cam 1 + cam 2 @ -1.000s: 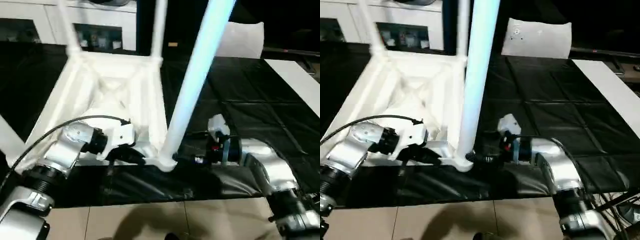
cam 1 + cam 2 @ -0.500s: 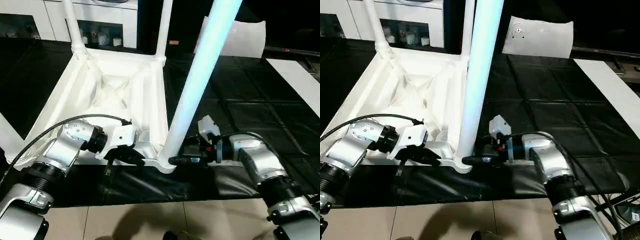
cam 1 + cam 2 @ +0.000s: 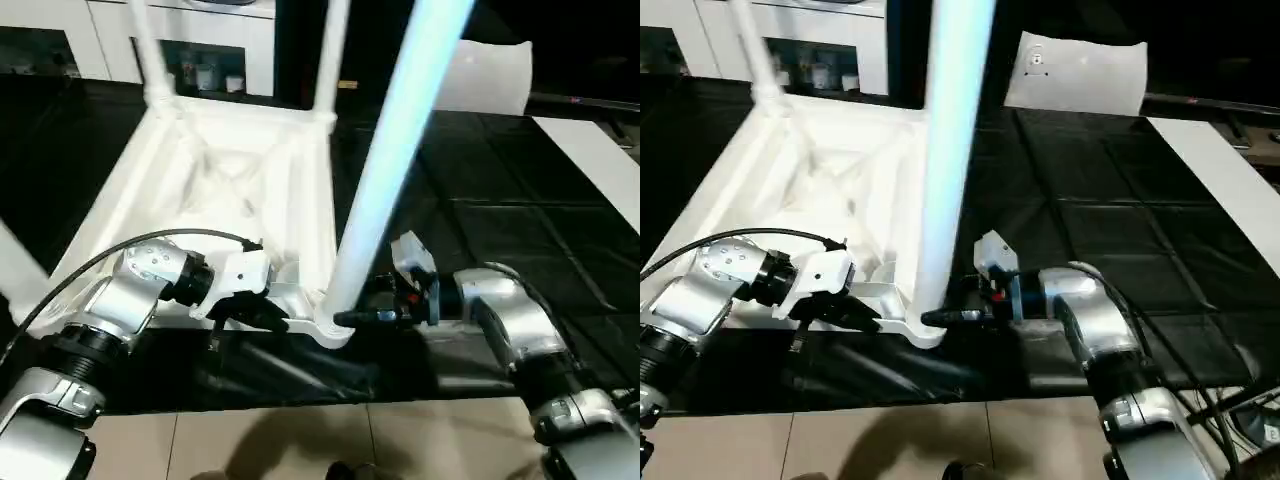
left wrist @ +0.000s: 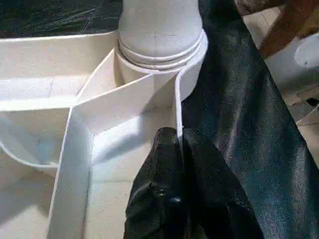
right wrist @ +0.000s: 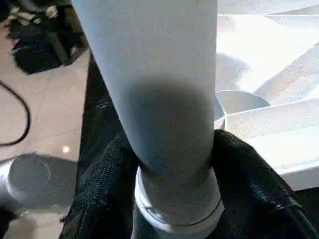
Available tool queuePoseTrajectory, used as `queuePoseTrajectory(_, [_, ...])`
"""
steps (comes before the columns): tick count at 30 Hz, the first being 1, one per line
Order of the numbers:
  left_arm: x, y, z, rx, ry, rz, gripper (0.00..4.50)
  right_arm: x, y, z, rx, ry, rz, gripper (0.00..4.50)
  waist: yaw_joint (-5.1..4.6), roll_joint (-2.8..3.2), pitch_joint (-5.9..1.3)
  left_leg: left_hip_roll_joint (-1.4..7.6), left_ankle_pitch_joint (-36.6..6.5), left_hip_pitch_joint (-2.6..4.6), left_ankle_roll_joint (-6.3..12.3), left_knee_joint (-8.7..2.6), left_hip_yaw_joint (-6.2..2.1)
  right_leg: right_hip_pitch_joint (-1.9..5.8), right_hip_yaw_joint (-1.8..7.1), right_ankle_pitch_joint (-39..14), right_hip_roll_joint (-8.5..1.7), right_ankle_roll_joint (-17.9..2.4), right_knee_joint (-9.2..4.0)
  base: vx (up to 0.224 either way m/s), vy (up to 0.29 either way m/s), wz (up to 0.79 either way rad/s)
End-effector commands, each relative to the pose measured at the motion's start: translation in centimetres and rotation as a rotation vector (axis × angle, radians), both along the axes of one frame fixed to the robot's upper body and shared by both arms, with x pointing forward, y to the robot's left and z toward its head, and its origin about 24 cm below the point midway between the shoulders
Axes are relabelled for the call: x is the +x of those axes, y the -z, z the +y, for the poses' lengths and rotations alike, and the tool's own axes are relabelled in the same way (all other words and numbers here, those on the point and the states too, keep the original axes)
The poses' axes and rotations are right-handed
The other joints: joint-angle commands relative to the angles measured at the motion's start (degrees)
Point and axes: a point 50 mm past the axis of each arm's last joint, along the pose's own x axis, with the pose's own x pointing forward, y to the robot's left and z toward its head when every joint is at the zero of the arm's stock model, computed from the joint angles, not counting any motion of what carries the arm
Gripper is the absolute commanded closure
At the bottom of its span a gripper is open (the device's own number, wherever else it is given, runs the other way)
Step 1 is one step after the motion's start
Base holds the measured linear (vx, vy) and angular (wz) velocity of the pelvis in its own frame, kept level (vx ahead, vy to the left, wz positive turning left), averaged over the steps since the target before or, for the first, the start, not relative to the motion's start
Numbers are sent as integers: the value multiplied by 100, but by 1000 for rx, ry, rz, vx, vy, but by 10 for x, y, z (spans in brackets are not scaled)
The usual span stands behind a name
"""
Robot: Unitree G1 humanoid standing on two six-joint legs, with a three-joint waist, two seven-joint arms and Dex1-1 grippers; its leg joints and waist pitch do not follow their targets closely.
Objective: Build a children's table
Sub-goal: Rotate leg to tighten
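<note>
Gripping the near rim wall of the white plastic square tabletop (image 3: 235,180), the robot's left gripper (image 4: 178,149) has its two black fingers pinched tight on the thin wall, one on each side, just beside the round corner socket (image 4: 160,47). That tabletop lies upside down on a black cloth-covered work surface (image 3: 1120,230), its X-ribbed underside facing up. A long white tapered round leg (image 3: 395,150) stands upright in the near right corner socket, rising out of the top of the head views. At that leg's base is the right gripper (image 3: 940,318), coming in level from the right; in its wrist view its black fingers (image 5: 249,179) wrap both sides of the leg low on the shaft, just above the socket collar, closed against it.

Two further white legs (image 3: 150,45) stand in the far corner sockets of the tabletop, and part of another shows at the left edge of the left eye view. Silver forearms flank the near edge, and a black cable arcs over the left one.

Beyond the table, a white rectangular pillow-like block (image 3: 1075,75) stands at the far side of the black surface. A flat white plank-like strip (image 3: 1220,180) lies along the right. White cabinets (image 3: 820,50) line the back, and pale floor tiles (image 3: 890,440) show in front.
</note>
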Motion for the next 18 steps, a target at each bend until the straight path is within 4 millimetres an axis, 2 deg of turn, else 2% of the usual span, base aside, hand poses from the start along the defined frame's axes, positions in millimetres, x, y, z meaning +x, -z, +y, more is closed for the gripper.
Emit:
queuePoseTrajectory(1, [0, 18, -13, -13, -140, 27, 450, -9, 17, 12, -46, 100, 68, 257, -38, 141, -178, 28, -1203, -60, 260, -433, 95, 347, 312, -2157, -260, -881, -428, 0, 0, 0])
queuePoseTrajectory(2, [1, 17, -14, -26, -151, 27, 450, -9, 18, 12, -51, 118, 69, 257, -54, 135, -159, 30, -1299, -66, 239, -446, 98, 344, 316, -2333, -258, -814, -456, 0, 0, 0])
queuePoseTrajectory(4, [2, 17, -26, -78, -234, 22, 450, -6, 25, 22, -54, 268, 105, 257, -98, 145, -82, -22, -1884, -11, 180, -447, 52, 270, 246, -3651, -269, -371, -615, 0, 0, 0])
queuePoseTrajectory(5, [4, 17, -35, -118, -307, 25, 450, -2, 28, 29, -43, 378, 140, 257, -140, 132, -72, -26, -1983, 2, 140, -444, 39, 260, 228, -3926, -272, -255, -651, 0, 0, 0])
queuePoseTrajectory(6, [4, 17, -36, -127, -323, 26, 450, -2, 29, 31, -41, 401, 148, 257, -208, 140, -41, -55, -2209, 51, 96, -419, -4, 244, 112, -4479, -284, -3, -786, -67, 17, -8])
queuePoseTrajectory(7, [5, 17, -49, -172, -400, 28, 450, 4, 32, 41, -39, 535, 195, 257, -300, 167, -35, -100, -2343, 13, 80, -407, -53, 291, -13, -4801, -273, 286, -912, -74, 31, -14])
queuePoseTrajectory(8, [5, 17, -49, -172, -400, 28, 450, 4, 32, 41, -39, 535, 195, 257, -343, 218, -26, -85, -2423, 63, 73, -402, -65, 279, -70, -4794, -282, 291, -957, -74, 31, -14])
queuePoseTrajectory(9, [5, 16, -54, -187, -427, 29, 450, 7, 33, 46, -42, 591, 216, 257, -484, 280, -5, -29, -2707, 71, 138, -443, -124, 360, -261, -4539, -273, 296, -1045, -69, 50, -15])
queuePoseTrajectory(10, [6, 16, -66, -211, -500, 24, 450, 12, 35, 57, -53, 707, 250, 257, -573, 407, 28, 102, -3234, 40, 200, -563, -216, 531, -423, -4019, -255, 274, -1020, -75, 30, -14])
queuePoseTrajectory(11, [6, 16, -66, -211, -500, 24, 450, 12, 35, 57, -53, 707, 250, 257, -607, 439, 53, 269, -3609, -98, 194, -729, -298, 701, -372, -3399, -267, 132, -708, -75, 30, -14])
queuePoseTrajectory(12, [7, 14, -74, -228, -563, 13, 450, 15, 35, 68, -54, 760, 257, 257, -414, 483, 102, 607, -4368, -341, 247, -1138, -369, 914, 1, -1650, -283, -177, 335, -79, -5, -4])
queuePoseTrajectory(13, [9, 12, -80, -243, -621, -1, 450, 17, 33, 81, -49, 799, 260, 257, -325, 342, 187, 573, -4437, -132, 336, -1250, -153, 636, 313, -1742, -240, -132, 490, -30, -58, 16])
queuePoseTrajectory(14, [9, 11, -82, -245, -630, -8, 450, 17, 32, 83, -46, 807, 264, 257, -400, 154, 194, 232, -4142, 105, 243, -792, -88, 350, 387, -3369, -247, 84, -83, -30, -58, 16])
queuePoseTrajectory(15, [10, 10, -85, -250, -651, -24, 450, 18, 30, 91, -30, 823, 286, 257, -402, 40, 236, -476, -2258, 789, 39, 477, 103, -541, 5, -7081, -403, 656, -1394, -33, -113, 11])
queuePoseTrajectory(16, [11, 9, -87, -250, -660, -31, 450, 17, 29, 95, -22, 830, 301, 257, -526, 70, 118, -394, -1345, 176, 259, 354, -62, 186, -12, -7015, -770, 719, -1159, 25, -7, -43])
queuePoseTrajectory(17, [11, 9, -87, -250, -660, -31, 450, 17, 29, 95, -22, 830, 301, 257, -437, 235, 29, -234, -1265, -103, 258, -21, -176, 588, 41, -6118, -804, 605, -886, 25, -7, -43])
queuePoseTrajectory(18, [10, 8, -91, -252, -657, -35, 450, 15, 26, 105, -15, 823, 314, 257, -428, 236, -57, -66, -1261, -318, 146, -322, -320, 720, 10, -4316, -579, 431, -636, 89, 84, -47])
